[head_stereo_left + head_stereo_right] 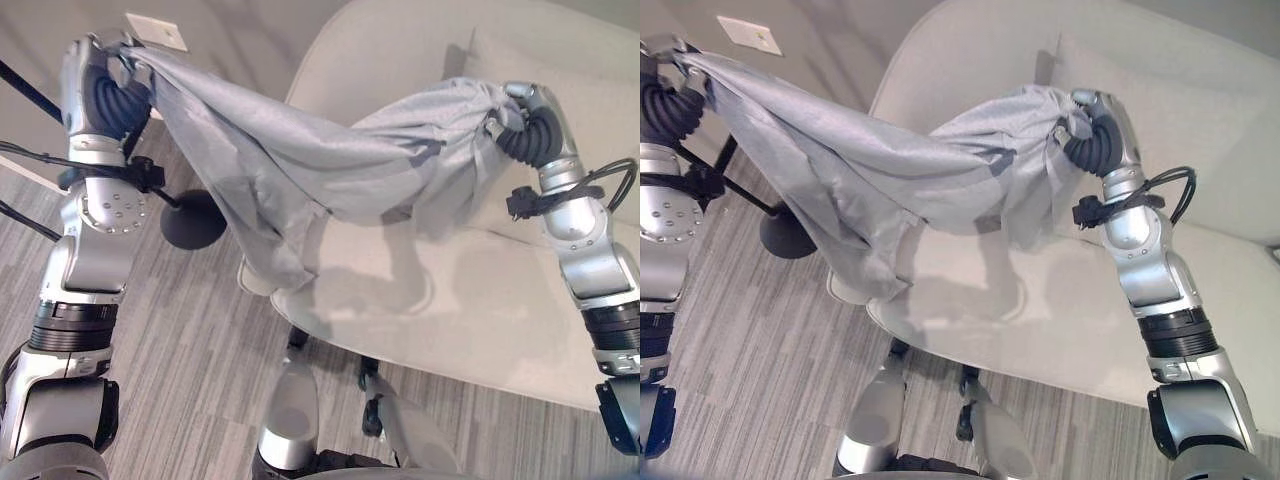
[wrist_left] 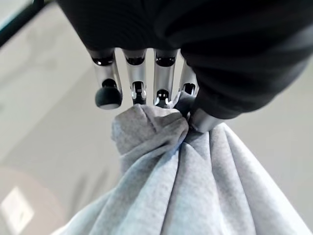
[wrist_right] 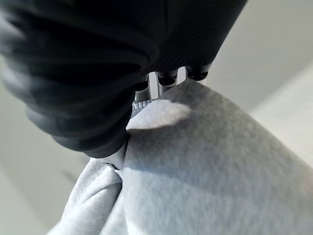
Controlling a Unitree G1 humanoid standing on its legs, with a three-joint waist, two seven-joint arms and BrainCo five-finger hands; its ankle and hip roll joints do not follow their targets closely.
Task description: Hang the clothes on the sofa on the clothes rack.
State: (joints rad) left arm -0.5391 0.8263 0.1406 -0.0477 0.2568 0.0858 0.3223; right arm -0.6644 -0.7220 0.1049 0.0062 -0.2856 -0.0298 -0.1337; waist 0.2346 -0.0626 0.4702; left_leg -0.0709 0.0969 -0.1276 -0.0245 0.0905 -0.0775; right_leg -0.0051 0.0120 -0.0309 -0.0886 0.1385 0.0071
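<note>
Grey cloth (image 1: 300,160) hangs stretched between both hands, above the sofa (image 1: 480,300). Left hand (image 1: 100,85) grips one end tight. Right hand (image 1: 530,120) grips the other.

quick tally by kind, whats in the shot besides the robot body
Grey fabric garment: 1
Pale cream upholstered sofa: 1
Black round-based metal rack stand: 1
White wall plate: 1
Robot hands gripping the garment: 2, left hand, right hand
Total: 6

Living room, pale sofa (image 1: 480,290), striped carpet (image 1: 190,330)
</note>
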